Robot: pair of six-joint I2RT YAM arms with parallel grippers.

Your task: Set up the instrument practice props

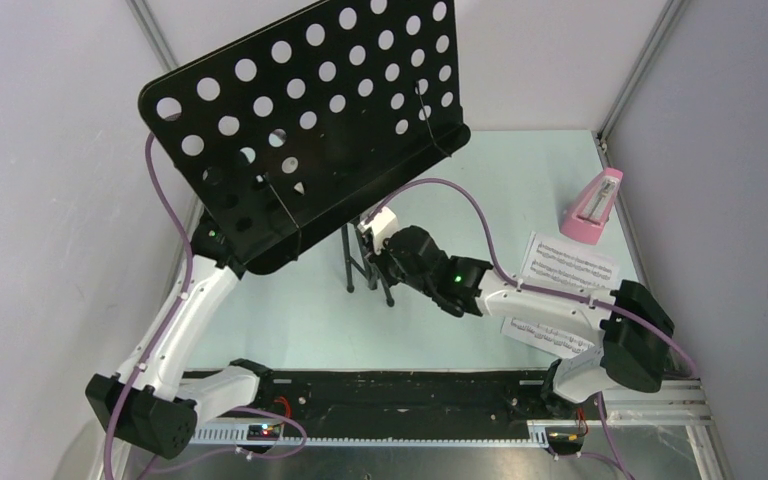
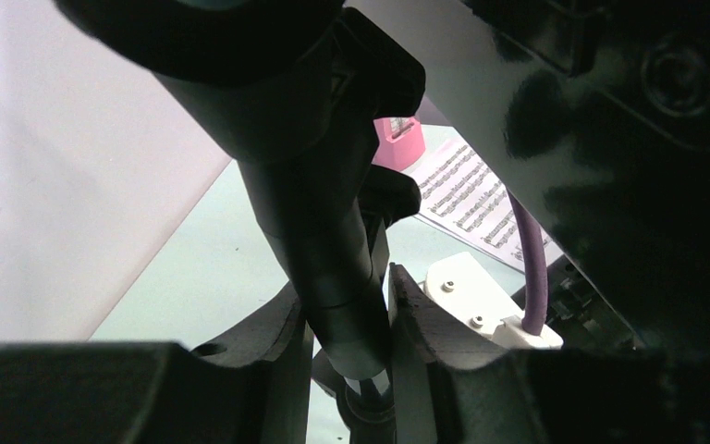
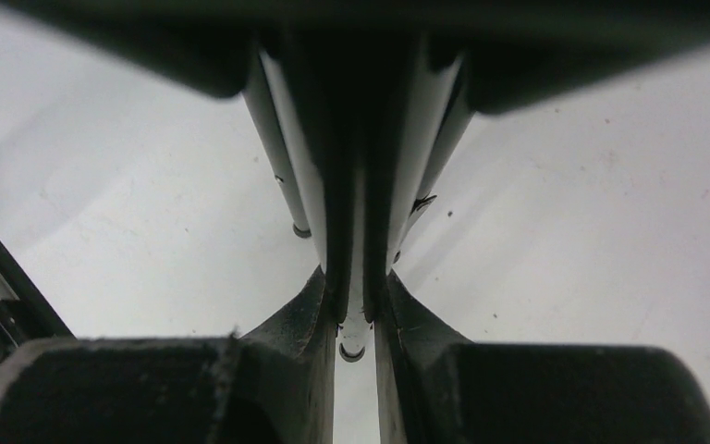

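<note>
The left gripper (image 2: 347,319) is half closed around the pole of the music stand (image 1: 360,170); the right gripper (image 3: 356,301) pinches its folded legs. The print on the sheet music (image 1: 570,265) is too small to read.

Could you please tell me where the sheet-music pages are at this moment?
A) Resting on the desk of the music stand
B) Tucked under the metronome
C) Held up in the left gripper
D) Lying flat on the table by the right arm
D: the sheet-music pages lie flat on the table, partly beneath the right arm, while the music stand carries no paper and the metronome stands apart from them.
</note>
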